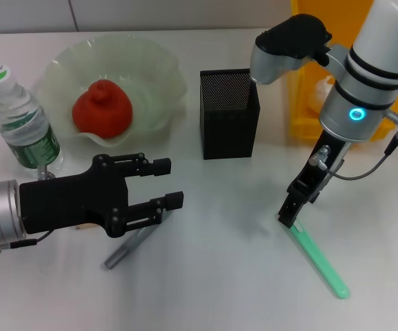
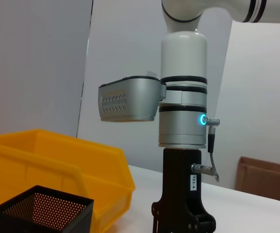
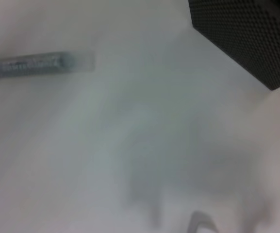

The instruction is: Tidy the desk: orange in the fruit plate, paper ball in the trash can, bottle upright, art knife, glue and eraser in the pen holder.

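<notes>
Grey metallic pen-shaped art knife (image 1: 131,245) lies under open left hand (image 1: 163,183); should descend square, pinch mid-shaft. Right hand (image 1: 288,215), open, at 4 o'clock of black mesh pen holder (image 1: 229,114).

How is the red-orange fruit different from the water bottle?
The orange is round, lumpy and red-orange; the bottle is tall, clear plastic with a white cap and green label. The orange sits inside the fruit plate; the bottle stands upright on the desk beside the plate. Both are on the robot's left side, behind the left gripper.
</notes>
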`<state>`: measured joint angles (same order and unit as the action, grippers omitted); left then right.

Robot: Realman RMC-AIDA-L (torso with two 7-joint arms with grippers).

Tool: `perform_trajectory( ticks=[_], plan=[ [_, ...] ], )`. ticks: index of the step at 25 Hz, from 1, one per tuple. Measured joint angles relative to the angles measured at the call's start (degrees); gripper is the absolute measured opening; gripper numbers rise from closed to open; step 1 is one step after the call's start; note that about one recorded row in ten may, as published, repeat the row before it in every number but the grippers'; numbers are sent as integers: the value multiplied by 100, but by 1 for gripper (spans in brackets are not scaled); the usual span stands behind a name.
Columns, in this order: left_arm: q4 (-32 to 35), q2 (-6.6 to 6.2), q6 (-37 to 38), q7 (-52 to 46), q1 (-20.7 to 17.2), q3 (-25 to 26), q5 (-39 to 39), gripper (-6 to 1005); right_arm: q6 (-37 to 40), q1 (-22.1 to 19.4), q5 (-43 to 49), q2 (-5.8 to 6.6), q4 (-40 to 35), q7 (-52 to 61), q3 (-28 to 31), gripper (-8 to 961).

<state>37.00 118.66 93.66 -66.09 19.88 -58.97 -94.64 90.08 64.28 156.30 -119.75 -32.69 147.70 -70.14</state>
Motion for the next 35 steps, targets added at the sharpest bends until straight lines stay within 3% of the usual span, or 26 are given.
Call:
perform_trajectory(
  ticks=[8,11,16,35],
  plan=[
    [-29,-1,1,12,2,0,-2,565,-4,25,-1,-5,67,-43,-8,718],
    [-55,-1,2,58,24,2,0,565,-10,37,-110,-5,164,-56,-51,558],
    [-61,-1,-10,83,31,9,2,565,-19,48,-366,-4,182,-53,-296,522],
    [-118,0,-52,88,43,8,7,566,-277,164,-370,-13,384,-16,-594,518]
  ],
)
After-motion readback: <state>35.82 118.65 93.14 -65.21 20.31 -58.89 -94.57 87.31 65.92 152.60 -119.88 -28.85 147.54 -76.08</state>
